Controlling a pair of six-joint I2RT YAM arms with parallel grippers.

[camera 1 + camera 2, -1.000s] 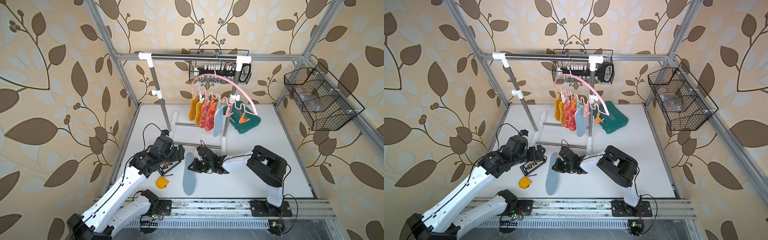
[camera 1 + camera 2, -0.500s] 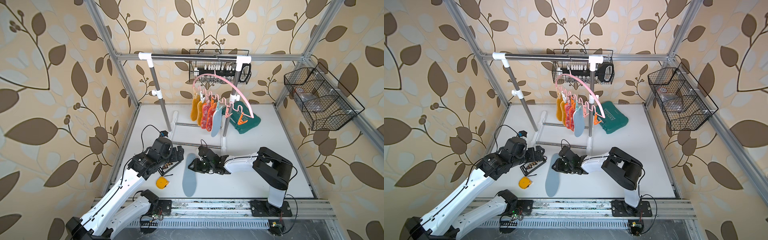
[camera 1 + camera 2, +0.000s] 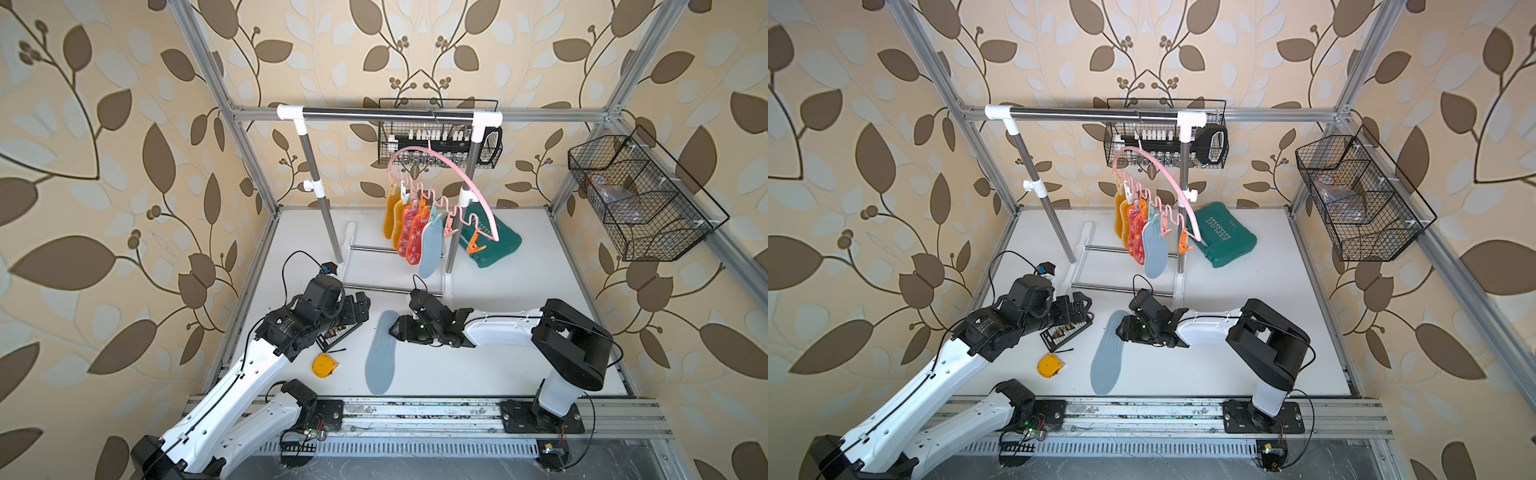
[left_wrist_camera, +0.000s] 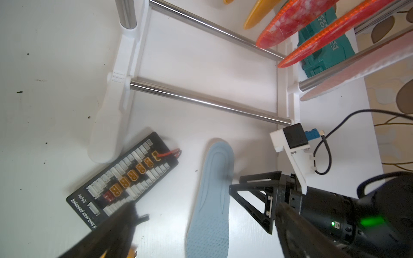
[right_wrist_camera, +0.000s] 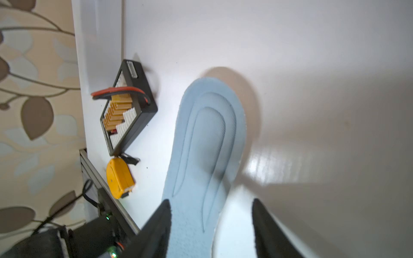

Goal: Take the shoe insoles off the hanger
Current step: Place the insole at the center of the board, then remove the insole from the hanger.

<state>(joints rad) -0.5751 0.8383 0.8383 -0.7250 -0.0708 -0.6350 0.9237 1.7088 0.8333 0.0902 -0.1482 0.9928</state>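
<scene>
The charging board [image 4: 125,181] reads "KePaDi"; the green case [image 3: 1223,232] reads "EXPLOIT". One blue-grey insole [image 3: 380,353] lies flat on the desk [image 3: 519,282], long axis front-to-back, toe toward the front rail [image 3: 415,411]. Five insoles [image 3: 409,232] hang lengthwise from the hanger [image 3: 453,166]. The right end effector [image 5: 210,201] is at the right edge of the flat one, fingers apart. The left end effector [image 3: 360,309] is spread wide.

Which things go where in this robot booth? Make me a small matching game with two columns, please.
Things
1. red insoles
2. tape measure
3. green case
4. right gripper

Places or states
a. on the table, behind the clothes rack
b. open, at the right edge of a grey-blue insole lying flat
c. clipped up, dangling
d. beside the black board

Pairs: 1-c, 2-d, 3-a, 4-b
</scene>
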